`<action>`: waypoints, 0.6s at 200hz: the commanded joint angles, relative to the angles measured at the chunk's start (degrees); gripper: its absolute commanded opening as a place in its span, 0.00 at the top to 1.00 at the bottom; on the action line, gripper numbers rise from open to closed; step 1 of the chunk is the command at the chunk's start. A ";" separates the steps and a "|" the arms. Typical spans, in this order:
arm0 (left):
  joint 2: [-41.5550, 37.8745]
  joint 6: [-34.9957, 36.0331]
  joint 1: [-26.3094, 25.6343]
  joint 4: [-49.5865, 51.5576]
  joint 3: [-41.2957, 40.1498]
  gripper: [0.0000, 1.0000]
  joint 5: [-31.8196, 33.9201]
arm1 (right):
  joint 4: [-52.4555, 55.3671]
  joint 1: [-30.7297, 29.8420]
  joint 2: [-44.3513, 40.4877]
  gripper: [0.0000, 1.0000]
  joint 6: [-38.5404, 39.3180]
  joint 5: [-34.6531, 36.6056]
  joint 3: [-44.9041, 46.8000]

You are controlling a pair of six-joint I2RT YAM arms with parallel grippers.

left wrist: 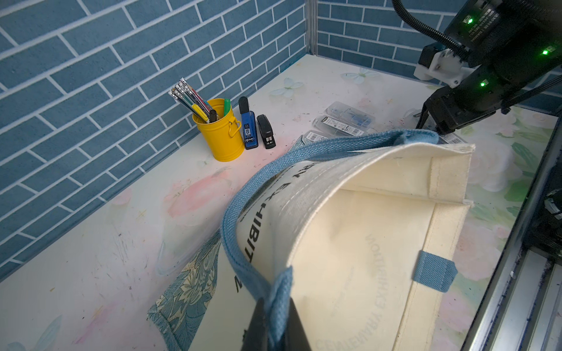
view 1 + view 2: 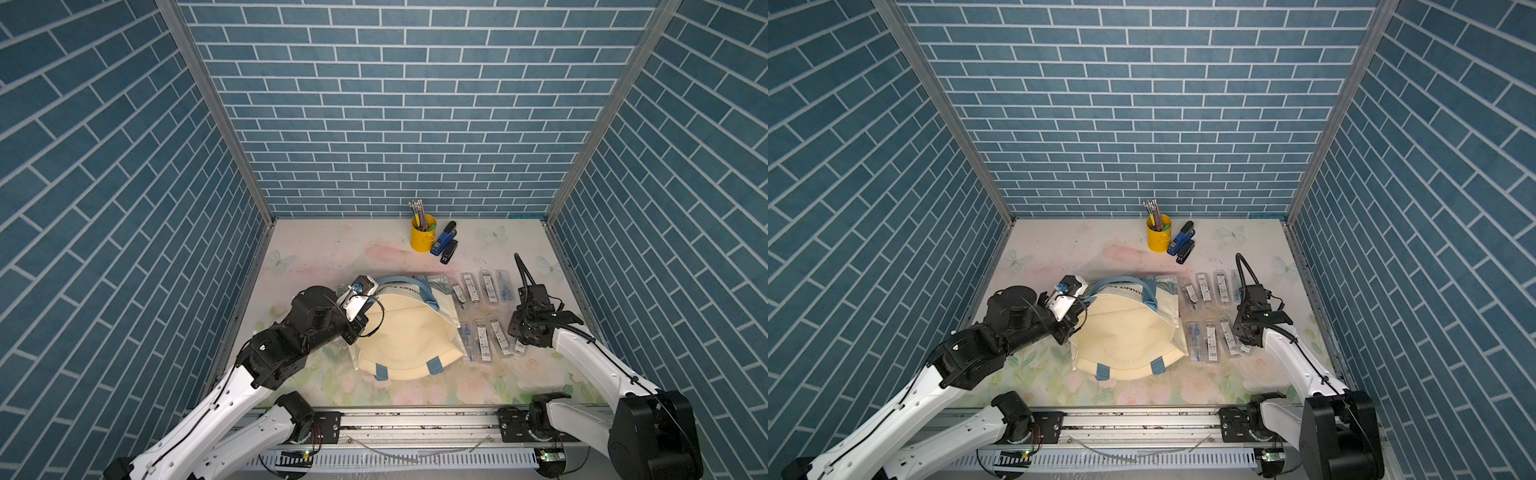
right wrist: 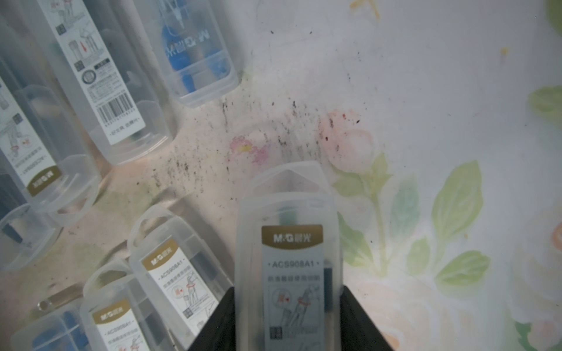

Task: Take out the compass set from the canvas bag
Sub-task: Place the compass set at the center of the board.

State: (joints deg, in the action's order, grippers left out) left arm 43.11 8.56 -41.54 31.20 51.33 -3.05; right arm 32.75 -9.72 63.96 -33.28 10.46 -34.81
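The left claw (image 1: 275,325) is clamped shut on a light blue strap handle (image 1: 278,291) of the canvas bag (image 2: 409,332). The cream body of the bag is spread on the worktop (image 2: 332,253) just ahead of that claw. Between the bag and the right claw (image 3: 287,322), clear cases (image 2: 486,286) are laid in two rows. One compass set (image 3: 289,243) is gripped across its width by the half-parted jaws of the right claw, beside the nearer row. Whether the worktop is touched cannot be told.

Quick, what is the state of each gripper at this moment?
Left gripper: closed on the blue strap handle of the canvas bag.
Right gripper: closed on a compass set case.
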 commanded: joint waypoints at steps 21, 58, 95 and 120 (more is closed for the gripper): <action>-0.64 -0.46 0.05 -3.12 0.53 1.00 -0.77 | -0.98 2.18 1.01 0.58 -1.69 -1.56 1.78; -0.37 -0.47 0.05 -3.17 0.61 1.00 -1.00 | -2.58 2.94 5.19 0.47 -0.31 -4.14 0.07; -0.51 -0.22 0.05 -3.12 0.44 1.00 -0.85 | -3.87 3.48 9.12 0.39 0.45 -5.82 -1.83; -0.57 -0.13 0.04 -3.16 0.22 1.00 -0.91 | -4.35 3.62 10.86 0.37 1.10 -6.49 -3.32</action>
State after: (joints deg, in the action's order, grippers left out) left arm 43.11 8.54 -41.54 31.11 51.33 -3.07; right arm 29.56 -6.44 73.60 -32.56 5.19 -34.83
